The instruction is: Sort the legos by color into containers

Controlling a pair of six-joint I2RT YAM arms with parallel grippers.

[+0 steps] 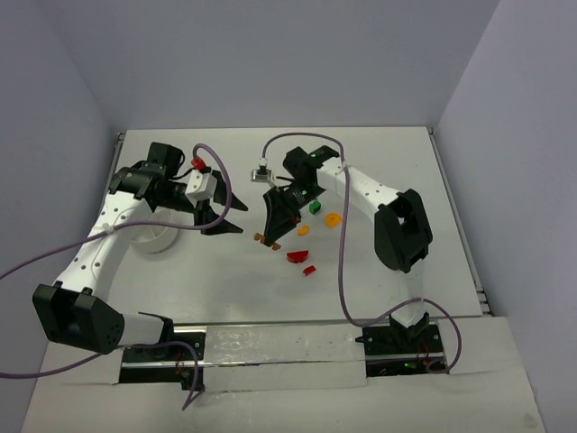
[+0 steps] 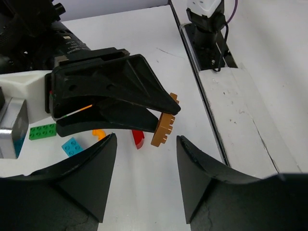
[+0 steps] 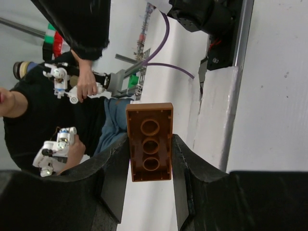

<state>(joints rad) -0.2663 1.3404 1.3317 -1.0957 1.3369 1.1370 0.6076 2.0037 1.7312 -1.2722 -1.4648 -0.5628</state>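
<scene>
Right pincer [image 1: 269, 240], near the middle of the desk [image 1: 397, 153], is pressed on one brown brick [image 3: 150, 142]; the brick stands between the two fingers with three round sockets showing. The left pincer [image 2: 147, 139] hangs just to its left. Its fingers [image 2: 91, 178] are spread with nothing gripped between them. The two pincers are near each other but do not touch.

Loose bricks lie on the desk just right of the right pincer, between it and that arm's forearm. From above they count as:
- one green brick [image 1: 315, 207], the farthest back
- two orange bricks [image 1: 333, 217]
- two red bricks [image 1: 295, 256], the closest to the near edge

The left wrist view adds one cyan brick [image 2: 72, 147] lying near the green one. That makes seven bricks: one pinched and six lying, each apart from the others.

One white bowl [image 1: 155, 240] sits toward the left edge of the desk. The left arm hides most of it, so its compartments cannot be made out.

Bare white surface runs behind both arms to the far edge and along the right edge. Walls [image 1: 270, 63] rise at the left, far and right edges. The near edge carries the rail [image 1: 270, 347] with both arm bases.
</scene>
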